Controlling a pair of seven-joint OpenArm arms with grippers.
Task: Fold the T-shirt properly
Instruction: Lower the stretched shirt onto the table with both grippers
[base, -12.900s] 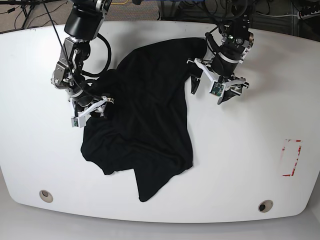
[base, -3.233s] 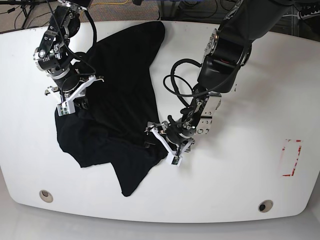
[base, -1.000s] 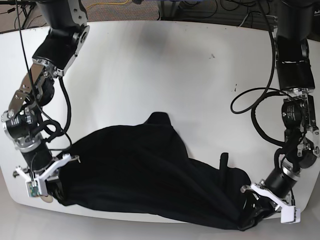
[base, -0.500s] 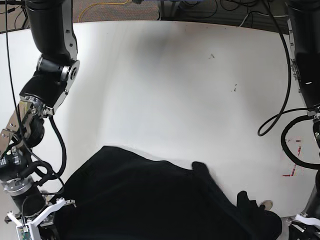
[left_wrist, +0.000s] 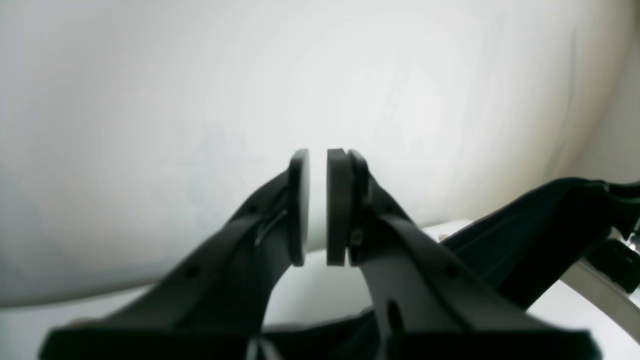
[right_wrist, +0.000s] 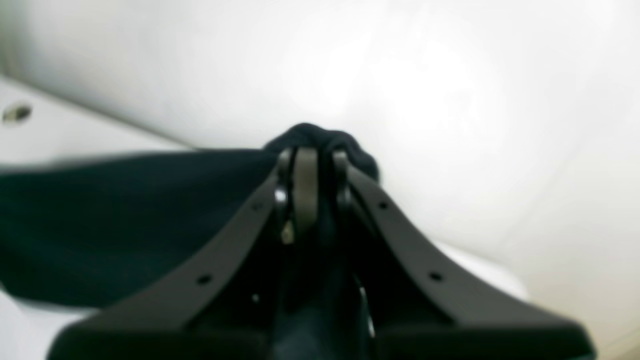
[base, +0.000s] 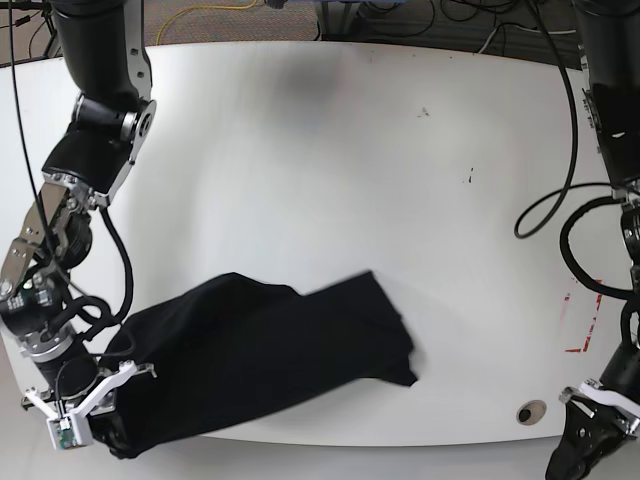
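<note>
The black T-shirt (base: 260, 350) hangs in the air in a long band over the front left of the white table (base: 330, 170). My right gripper (base: 85, 425) is at the shirt's left end near the table's front edge. In the right wrist view the gripper (right_wrist: 315, 175) is shut on a bunch of the black fabric (right_wrist: 125, 210), which trails off to the left. My left gripper (base: 590, 425) is at the front right corner, well apart from the shirt. In the left wrist view this gripper (left_wrist: 318, 205) stands slightly open with only white showing in the narrow gap.
A round grommet hole (base: 531, 411) sits near the front right edge, and another shows in the right wrist view (right_wrist: 17, 112). A red tape marking (base: 585, 320) is at the right. Cables run along the far edge (base: 400, 20).
The shirt's right end has come free of my left gripper and the cloth has swung left in the air above the table. My right gripper still holds the left end.
</note>
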